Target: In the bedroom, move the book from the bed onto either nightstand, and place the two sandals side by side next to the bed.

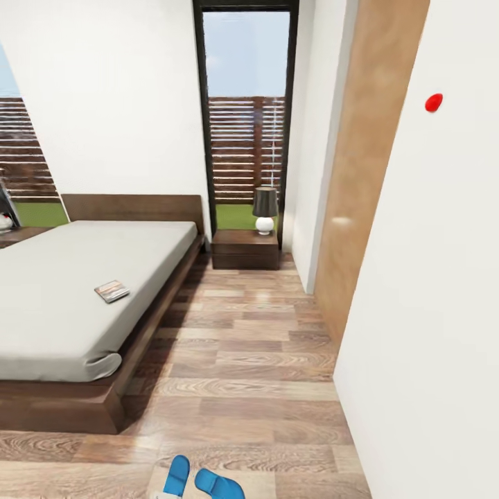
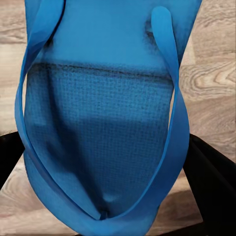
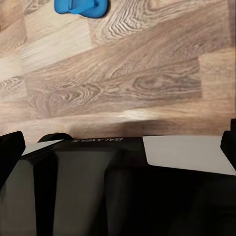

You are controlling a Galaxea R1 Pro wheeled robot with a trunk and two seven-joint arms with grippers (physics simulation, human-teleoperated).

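At the robot's feet, low in the head view, the two sandals [image 1: 199, 479] show, one on the wood floor [image 1: 263, 360] and one at the left hand, toes spread a little apart. The left hand [image 2: 105, 162] sits right over one sandal [image 2: 103, 123]: its dark fingers [image 2: 214, 172] show on either side of the blue sole, though I cannot tell whether the fingers touch it. The right hand [image 3: 118, 142] hangs above bare planks, fingertips wide apart and holding nothing, with the other sandal [image 3: 81, 6] well ahead of it.

The step in hand seems to be getting this sandal over towards the bed. It should go best if the fingers are firmly closed on it for the carry, as the loose straps would likely give and let it swing.

Farther on, the bed [image 1: 76, 305] runs along the left, and the floor strip beside its frame is the likely spot for the pair. The book [image 1: 111, 291] lies on the mattress near that edge, not yet moved. Beyond, the nightstand [image 1: 245, 249] stands by the window, a lamp [image 1: 265, 210] on its top, leaving room for the book beside it.
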